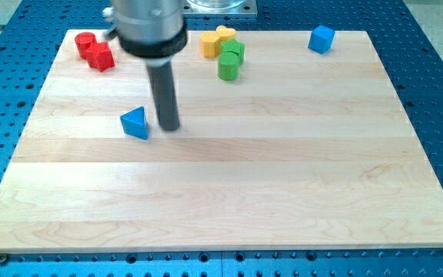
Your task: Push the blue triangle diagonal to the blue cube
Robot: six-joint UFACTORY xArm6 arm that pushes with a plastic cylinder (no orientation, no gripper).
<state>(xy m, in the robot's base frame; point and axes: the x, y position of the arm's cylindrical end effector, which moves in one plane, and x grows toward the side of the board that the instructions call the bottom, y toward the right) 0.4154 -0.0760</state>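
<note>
My tip [169, 127] rests on the table [229, 192] just right of the blue triangle [135, 122] — apart. Blue cube [321, 38] far up-right — no fingers, just a rod.

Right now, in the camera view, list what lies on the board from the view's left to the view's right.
red blocks → blue triangle → my tip, just right of the triangle → yellow blocks → green blocks → blue cube.

Bright even overhead light, soft faint shadows, mild glare, sharp focus except for my blurred arm and rod.
</note>
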